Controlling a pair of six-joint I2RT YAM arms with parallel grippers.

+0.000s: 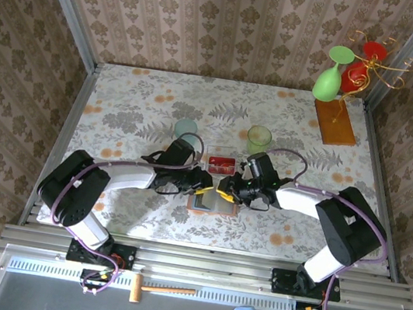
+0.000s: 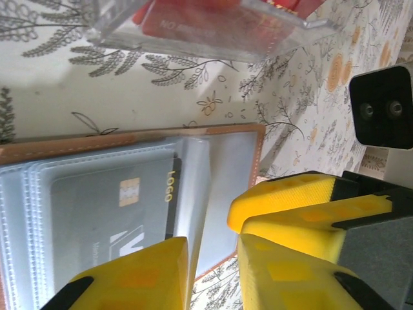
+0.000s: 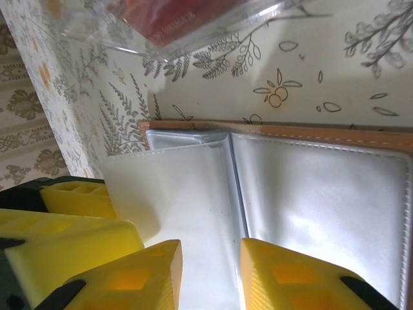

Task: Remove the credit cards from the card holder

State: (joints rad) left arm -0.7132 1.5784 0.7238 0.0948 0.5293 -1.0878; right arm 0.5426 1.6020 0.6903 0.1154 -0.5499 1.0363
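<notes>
The card holder (image 1: 211,202) lies open on the table between my two grippers, tan leather rim with clear sleeves (image 2: 97,194). A dark credit card (image 2: 122,210) with a gold chip and "LOGO" sits inside a sleeve. My left gripper (image 2: 211,248) hovers over the holder's left part, jaws apart, with a sleeve edge beside one finger. The right gripper (image 3: 211,248) hangs over empty glossy sleeves (image 3: 310,194), jaws apart with nothing between them. In the top view the left gripper (image 1: 204,180) and right gripper (image 1: 225,187) nearly touch tip to tip. Red credit cards (image 1: 222,161) lie in a clear tray (image 2: 213,32) just beyond.
A pale blue glass (image 1: 186,129) and a green glass (image 1: 259,138) stand behind the tray. At the back right is a stand with an orange wooden base (image 1: 334,122) holding a green goblet (image 1: 328,80) and a red one (image 1: 361,69). A hammer (image 1: 158,289) lies on the front ledge.
</notes>
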